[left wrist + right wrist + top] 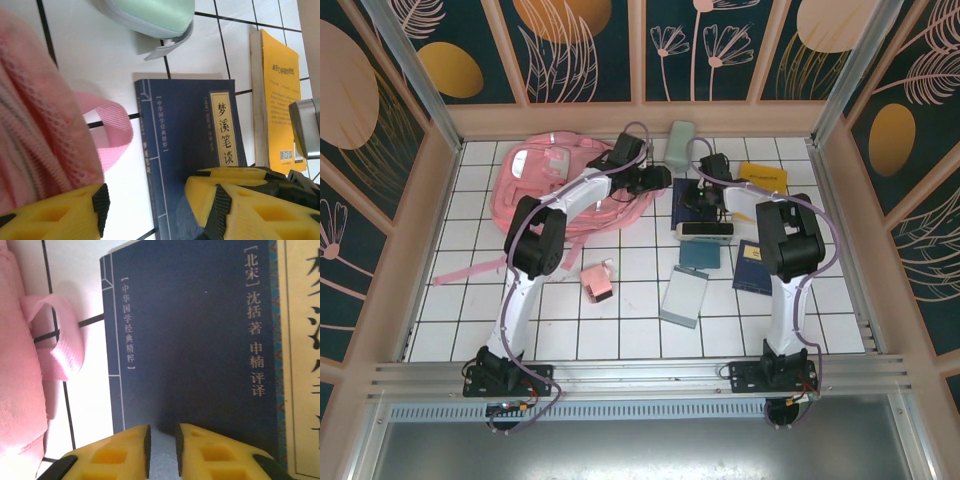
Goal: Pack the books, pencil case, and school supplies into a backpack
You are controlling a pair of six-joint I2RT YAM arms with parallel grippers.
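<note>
1. The top view takes in the whole white tiled bench (570,335). The soft pink backpack (535,190) lies left of the navy book (681,213), and the rounded mint-green case (681,143) lies behind the book. The yellow book (763,178) is to its right, and the teal pad (700,255) and the flat grey-blue box (684,297) are on its near side.
2. The left wrist view adds finer things: a cream title label (221,127) on the navy book, the backpack's open mesh, and a woven strap loop (107,125) just beside the book's spine.
3. The left end effector (150,205) stands open above the book and holds nothing.
4. In the right wrist view, the right end effector (162,450) has its yellow fingers almost together over the middle of the book. Whether they pinch the smooth cover, I cannot tell.
</note>
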